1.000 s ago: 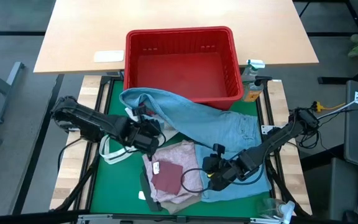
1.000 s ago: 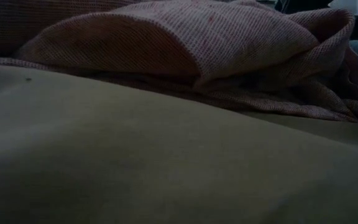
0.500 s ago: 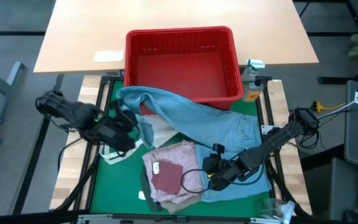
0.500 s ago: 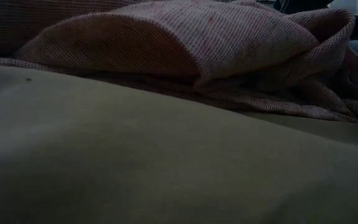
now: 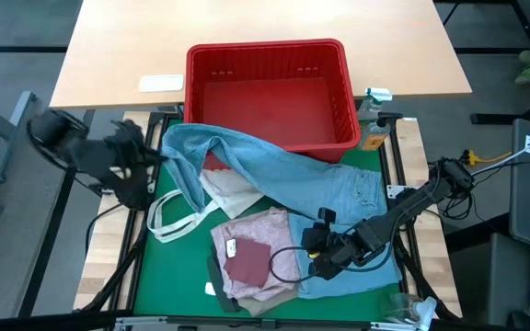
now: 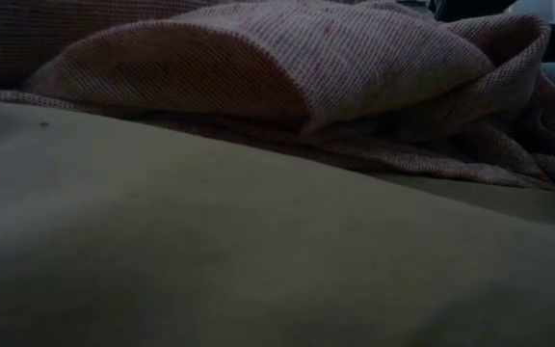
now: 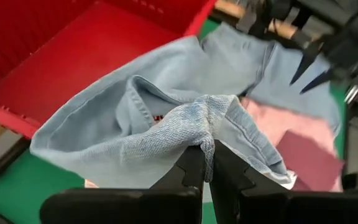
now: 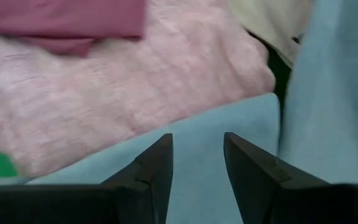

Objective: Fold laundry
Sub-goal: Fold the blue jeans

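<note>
The left gripper (image 7: 205, 163), clenched on the jeans (image 5: 283, 179), had drawn their hem outward to the table's left edge — spreading them for folding, I judged. The right gripper (image 8: 196, 163) hovered parted over the jeans beside the pink top (image 5: 260, 241).

Left arm reaches in from the bench's left edge, blurred, its wrist out near the edge. The left pincer (image 7: 205, 163) is clamped tight, both fingers (image 7: 188, 168) pressed together on a bunched fold of the jeans (image 5: 283, 175), holding it lifted. Right arm comes in from the right edge, elbow high, forearm angled low toward the near middle. The right pincer (image 5: 313, 256) sits down low with its fingers (image 8: 157, 162) parted, tips pointing down at the jeans, gripping nothing.
</note>
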